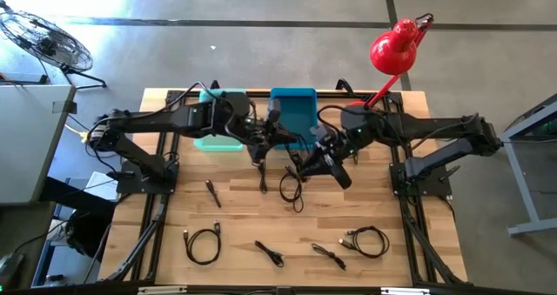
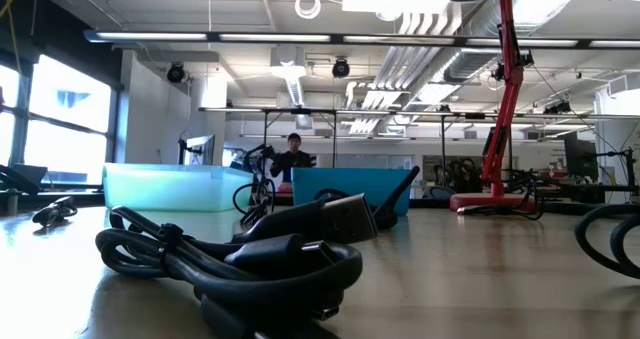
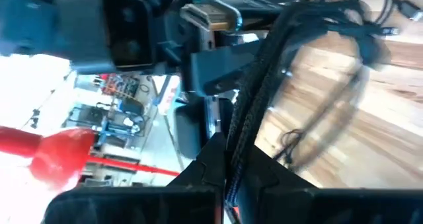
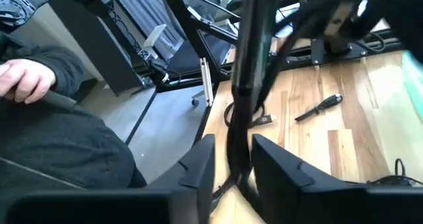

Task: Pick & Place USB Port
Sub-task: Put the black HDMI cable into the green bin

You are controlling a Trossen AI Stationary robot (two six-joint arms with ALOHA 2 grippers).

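left gripper (image 1: 261, 147): clamped, mid-table | right gripper (image 1: 306, 160): fingers parted, close beside left

Wooden table (image 1: 174, 208), black cables (image 1: 203, 243), two bins (image 1: 292, 112)

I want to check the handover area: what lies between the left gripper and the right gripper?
In the high view, a black USB cable spans from the left gripper to the right gripper, its loop hanging toward the wooden table.

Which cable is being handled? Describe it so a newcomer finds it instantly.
Start at the dark teal bin at the table's back edge. Just in front of it both claws meet over a black cable. Unlike the cables lying flat along the front edge, it hangs looped from the arms.
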